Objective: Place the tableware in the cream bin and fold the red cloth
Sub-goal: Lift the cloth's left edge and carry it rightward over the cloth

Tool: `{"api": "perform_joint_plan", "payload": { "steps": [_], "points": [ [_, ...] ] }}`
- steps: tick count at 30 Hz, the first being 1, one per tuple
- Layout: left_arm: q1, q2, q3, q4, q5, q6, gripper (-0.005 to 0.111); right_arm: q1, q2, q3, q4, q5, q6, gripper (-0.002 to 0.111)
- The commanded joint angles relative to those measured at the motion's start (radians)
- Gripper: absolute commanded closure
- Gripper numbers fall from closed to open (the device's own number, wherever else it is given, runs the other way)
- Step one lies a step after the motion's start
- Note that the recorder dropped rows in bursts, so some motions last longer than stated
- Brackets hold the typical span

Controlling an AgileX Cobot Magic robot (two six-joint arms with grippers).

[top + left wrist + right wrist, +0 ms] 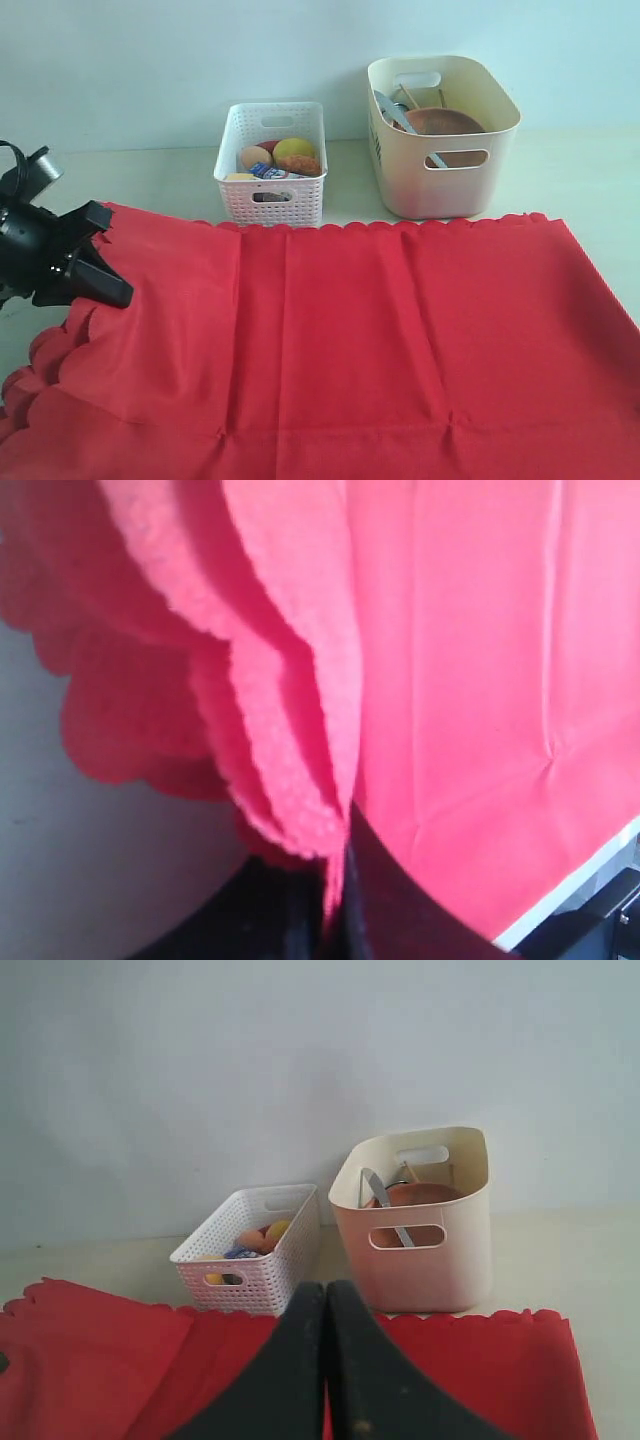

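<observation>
The red cloth (pixel 350 340) lies spread over the table, and its left edge is bunched and lifted. My left gripper (pixel 116 292) is at that edge. In the left wrist view it (pixel 338 885) is shut on a gathered fold of the red cloth (pixel 460 660). The cream bin (pixel 440 185) stands behind the cloth and holds the brown wooden plate (pixel 445 122), a metal knife (pixel 390 108) and chopsticks (pixel 406 97). The bowl, cup and spoon are hidden. My right gripper (pixel 326 1295) is shut on nothing, above the cloth (pixel 500 1370) and facing the cream bin (pixel 415 1260).
A white perforated basket (pixel 272 190) with an egg, a lemon and other food stands left of the cream bin, just behind the cloth's scalloped far edge. A pale wall rises behind both containers. Bare table (pixel 590 180) lies right of the bin.
</observation>
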Motion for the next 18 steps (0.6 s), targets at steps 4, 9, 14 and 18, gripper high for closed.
{"api": "perform_joint_plan", "payload": {
  "steps": [4, 9, 14, 18],
  "points": [
    [-0.117, -0.014, -0.068, -0.122, 0.032, -0.005, 0.106, -0.003, -0.005, 0.005, 0.002, -0.004, -0.002, 0.108],
    [-0.192, -0.014, -0.133, -0.17, 0.046, -0.034, 0.106, -0.003, -0.005, 0.005, 0.002, -0.002, -0.002, 0.108],
    [-0.281, -0.014, -0.205, -0.191, 0.036, -0.079, 0.106, -0.003, -0.005, 0.005, 0.002, -0.002, -0.002, 0.108],
    [-0.351, -0.014, -0.277, -0.223, 0.017, -0.111, 0.106, -0.003, -0.005, 0.005, 0.002, -0.002, -0.002, 0.108]
  ]
}}
